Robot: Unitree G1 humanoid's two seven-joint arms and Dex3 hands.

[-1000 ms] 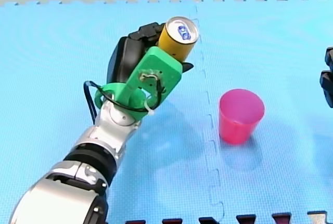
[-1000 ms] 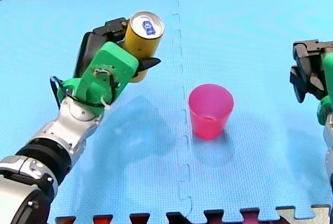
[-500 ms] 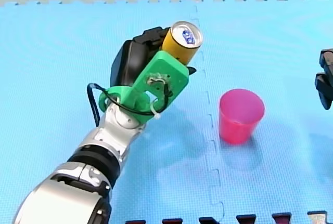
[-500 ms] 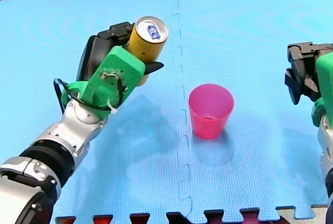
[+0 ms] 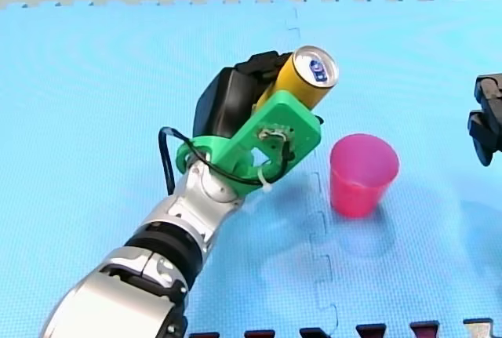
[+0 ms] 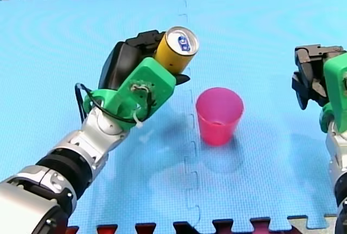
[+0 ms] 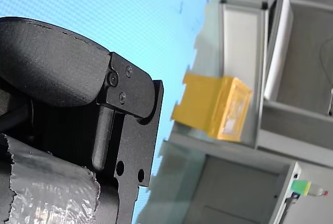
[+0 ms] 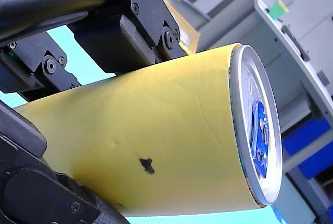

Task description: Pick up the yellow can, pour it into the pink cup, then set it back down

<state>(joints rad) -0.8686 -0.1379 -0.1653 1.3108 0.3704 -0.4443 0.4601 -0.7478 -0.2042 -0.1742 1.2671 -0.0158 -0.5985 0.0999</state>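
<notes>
Now gripping the yellow can [image 6: 173, 55] in the left hand [image 6: 127, 65], black fingers [image 8: 130, 26] closed round its body, raised clear of the blue foam mat [image 6: 260, 27]. Tilted, with silver top turned up and toward the pink cup [image 6: 219, 115], standing upright on the mat nearby. Lower part of the can hidden behind the green wrist bracket [image 6: 143, 88]. Off at the right edge, right hand [image 6: 309, 81], partly cut off; open or closed impossible to tell.
</notes>
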